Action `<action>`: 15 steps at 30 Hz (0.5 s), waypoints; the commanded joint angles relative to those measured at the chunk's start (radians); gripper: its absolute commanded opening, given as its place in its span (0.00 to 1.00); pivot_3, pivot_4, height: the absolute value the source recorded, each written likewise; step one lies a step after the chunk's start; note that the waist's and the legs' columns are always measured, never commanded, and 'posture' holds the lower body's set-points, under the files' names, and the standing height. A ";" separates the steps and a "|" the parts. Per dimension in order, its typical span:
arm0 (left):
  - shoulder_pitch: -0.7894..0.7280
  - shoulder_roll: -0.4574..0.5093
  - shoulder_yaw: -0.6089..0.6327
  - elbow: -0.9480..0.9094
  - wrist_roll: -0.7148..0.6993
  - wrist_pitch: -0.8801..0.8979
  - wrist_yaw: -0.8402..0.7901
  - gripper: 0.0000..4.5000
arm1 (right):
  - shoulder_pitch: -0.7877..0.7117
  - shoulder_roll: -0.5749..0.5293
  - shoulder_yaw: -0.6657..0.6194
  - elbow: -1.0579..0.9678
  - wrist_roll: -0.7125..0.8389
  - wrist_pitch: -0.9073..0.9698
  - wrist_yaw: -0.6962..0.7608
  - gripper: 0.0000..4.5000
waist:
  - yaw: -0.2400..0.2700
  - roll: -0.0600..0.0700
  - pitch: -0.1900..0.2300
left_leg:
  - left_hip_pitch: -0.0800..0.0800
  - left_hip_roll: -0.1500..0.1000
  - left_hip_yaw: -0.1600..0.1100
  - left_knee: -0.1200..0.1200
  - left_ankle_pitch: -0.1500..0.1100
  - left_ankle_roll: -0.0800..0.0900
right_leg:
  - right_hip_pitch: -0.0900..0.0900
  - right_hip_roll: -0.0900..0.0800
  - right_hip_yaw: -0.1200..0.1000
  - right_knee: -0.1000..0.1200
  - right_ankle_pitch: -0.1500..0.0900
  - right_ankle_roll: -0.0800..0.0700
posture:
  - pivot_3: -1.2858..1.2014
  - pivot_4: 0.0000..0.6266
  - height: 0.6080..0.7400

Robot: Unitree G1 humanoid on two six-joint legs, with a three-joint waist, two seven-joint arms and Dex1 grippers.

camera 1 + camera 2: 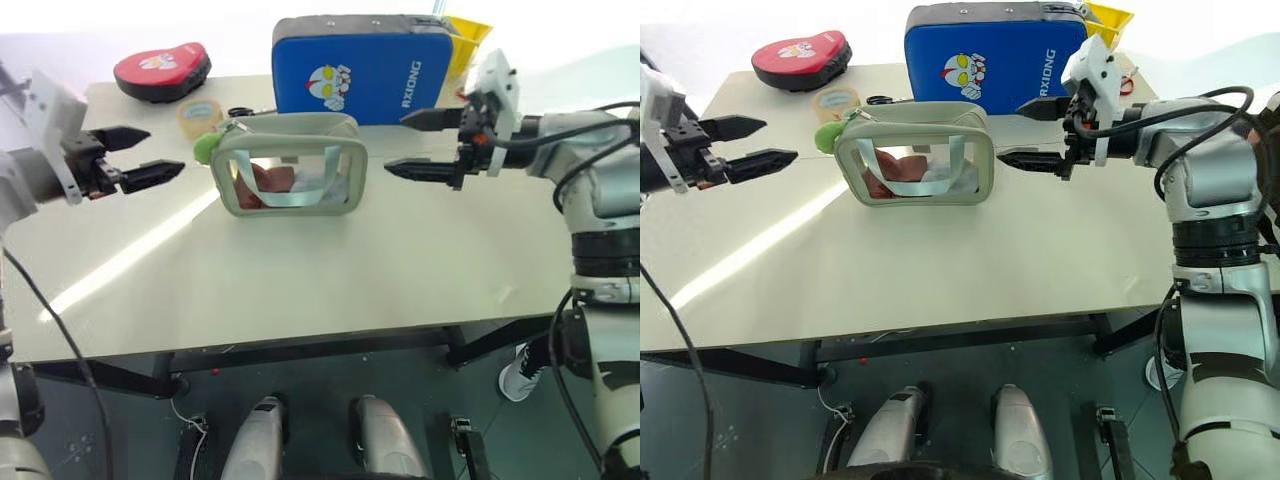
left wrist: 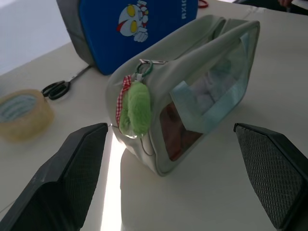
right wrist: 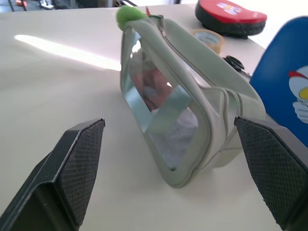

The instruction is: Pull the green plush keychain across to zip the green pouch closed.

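Note:
The green pouch (image 1: 290, 165) stands on the table, pale sage with a clear window side and a light strap. At its left end hangs the green plush keychain (image 1: 205, 148), a lime fuzzy ball with a red checked bow (image 2: 134, 108). My left gripper (image 1: 138, 156) hovers open to the left of the pouch, a short gap from the keychain. On the pouch's right side my right gripper (image 1: 420, 145) is open too, level with its end and apart from it. In the right wrist view the pouch (image 3: 192, 115) lies between the two fingers (image 3: 72, 168), farther off.
A large blue cartoon-printed pad (image 1: 362, 66) stands just behind the pouch. A tape roll (image 1: 199, 115) and black scissors (image 1: 240, 111) lie behind the keychain. A red and black pad (image 1: 162, 70) sits at the far left, a yellow object (image 1: 468, 40) at the far right.

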 commanded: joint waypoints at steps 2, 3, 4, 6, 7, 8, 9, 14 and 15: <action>-0.015 0.026 0.026 0.026 0.027 -0.059 -0.018 1.00 | -0.049 0.016 -0.019 0.051 -0.021 -0.067 -0.012 1.00 | 0.001 0.000 0.000 | -0.001 0.000 0.000 0.000 0.000 0.000 | -0.002 0.000 0.000 0.001 0.000 0.000 | 0.52 0.24 1.00; -0.018 0.021 0.035 0.022 0.018 -0.043 -0.009 1.00 | -0.056 0.017 -0.019 0.068 -0.030 -0.085 -0.015 1.00 | 0.002 0.000 0.000 | -0.001 0.000 0.000 0.000 0.000 0.000 | -0.003 0.000 0.000 0.002 0.000 0.000 | 0.52 0.24 1.00; -0.022 0.017 0.042 0.018 0.011 -0.034 -0.004 1.00 | -0.061 0.016 -0.019 0.083 -0.037 -0.100 -0.016 1.00 | 0.002 0.000 0.000 | -0.001 0.000 0.000 0.000 0.000 0.000 | -0.003 0.000 0.000 0.002 0.000 0.000 | 0.52 0.24 1.00; -0.021 0.005 0.047 0.016 0.013 -0.035 0.015 1.00 | -0.067 0.018 -0.024 0.110 -0.048 -0.124 -0.027 1.00 | 0.002 0.000 0.000 | -0.001 0.000 0.000 0.000 0.000 0.000 | -0.002 0.000 0.000 0.002 0.000 0.000 | 0.52 0.24 1.00; -0.019 0.002 0.048 0.018 0.016 -0.038 0.020 1.00 | -0.070 0.021 -0.026 0.118 -0.051 -0.129 -0.033 1.00 | 0.002 0.000 0.000 | -0.001 0.000 0.000 0.000 0.000 0.000 | -0.002 0.000 0.000 0.002 0.000 0.000 | 0.52 0.24 1.00; -0.012 0.004 0.046 0.015 0.017 -0.044 0.014 1.00 | -0.074 0.024 -0.025 0.124 -0.052 -0.132 -0.032 1.00 | 0.003 0.000 0.000 | -0.001 0.000 0.000 0.000 0.000 0.000 | -0.002 0.000 0.000 0.002 0.000 0.000 | 0.52 0.24 1.00; -0.007 0.006 0.044 0.013 0.017 -0.049 0.009 1.00 | -0.077 0.026 -0.024 0.128 -0.052 -0.134 -0.029 1.00 | 0.003 0.000 0.000 | -0.001 0.000 0.000 0.000 0.000 0.000 | -0.002 0.000 0.000 0.002 0.000 0.000 | 0.52 0.24 1.00; -0.003 0.010 0.058 -0.019 -0.004 -0.036 0.003 1.00 | -0.092 0.038 -0.012 0.140 -0.069 -0.164 -0.028 1.00 | 0.002 0.000 0.000 | -0.001 0.000 0.000 0.000 0.000 0.000 | -0.003 0.000 0.000 0.003 0.000 0.000 | 0.52 0.24 1.00; -0.006 0.007 0.057 -0.021 -0.009 -0.033 0.001 1.00 | -0.092 0.044 -0.010 0.138 -0.071 -0.163 -0.032 1.00 | 0.002 0.000 0.000 | -0.001 0.000 0.000 0.000 0.000 0.000 | -0.002 0.000 0.000 0.003 0.000 0.000 | 0.52 0.24 1.00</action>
